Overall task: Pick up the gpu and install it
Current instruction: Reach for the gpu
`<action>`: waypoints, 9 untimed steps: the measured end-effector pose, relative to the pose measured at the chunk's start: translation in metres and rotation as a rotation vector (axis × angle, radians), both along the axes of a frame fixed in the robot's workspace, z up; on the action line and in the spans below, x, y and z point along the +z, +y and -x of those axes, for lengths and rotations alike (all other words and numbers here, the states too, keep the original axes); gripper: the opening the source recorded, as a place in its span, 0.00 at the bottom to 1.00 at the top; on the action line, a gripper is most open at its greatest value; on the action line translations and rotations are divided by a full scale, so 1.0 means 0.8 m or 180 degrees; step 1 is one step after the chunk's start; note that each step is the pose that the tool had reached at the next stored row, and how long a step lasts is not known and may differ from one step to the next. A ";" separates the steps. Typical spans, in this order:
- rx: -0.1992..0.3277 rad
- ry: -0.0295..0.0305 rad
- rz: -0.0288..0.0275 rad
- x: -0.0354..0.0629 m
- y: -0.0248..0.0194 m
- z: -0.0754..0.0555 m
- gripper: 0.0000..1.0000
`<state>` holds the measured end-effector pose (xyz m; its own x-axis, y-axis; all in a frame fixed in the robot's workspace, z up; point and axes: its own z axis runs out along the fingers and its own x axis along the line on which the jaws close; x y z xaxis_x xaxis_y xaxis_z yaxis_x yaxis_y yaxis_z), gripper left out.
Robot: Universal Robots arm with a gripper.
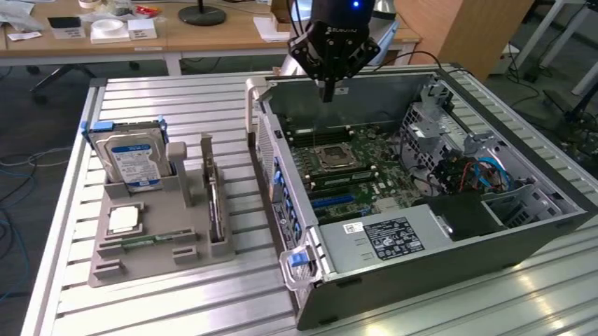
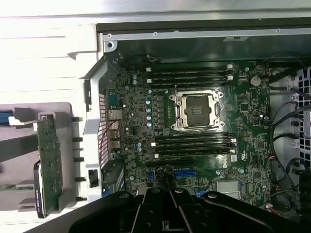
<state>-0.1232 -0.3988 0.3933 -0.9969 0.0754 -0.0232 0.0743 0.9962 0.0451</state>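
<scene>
The gpu (image 1: 216,210) is seen standing on edge in a slot of the grey holder (image 1: 150,241), outside the case (image 1: 449,245) and just beside its vented wall. It is untouched, and its upper long edge is left free.

The card is judged to be light and stiff but fragile: a bare board with soldered parts on one face and a cooler on the other. A hold across its thickness, taken at the free upper edge near the middle, is judged safest. The edge contacts are best left alone, and the metal end bracket is likely to be slippery.

The gripper (image 1: 327,94) is held above the open case, well apart from the gpu. Its fingers are closed together and nothing is carried between them.

Inside the case the motherboard (image 1: 351,171) lies exposed, with blue slots (image 2: 184,172) near the vented wall. A hard drive (image 1: 136,157) stands in the holder, farther from the case than the gpu.
</scene>
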 end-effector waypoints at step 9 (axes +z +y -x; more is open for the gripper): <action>0.0000 0.0000 0.0000 0.000 0.0000 0.010 0.11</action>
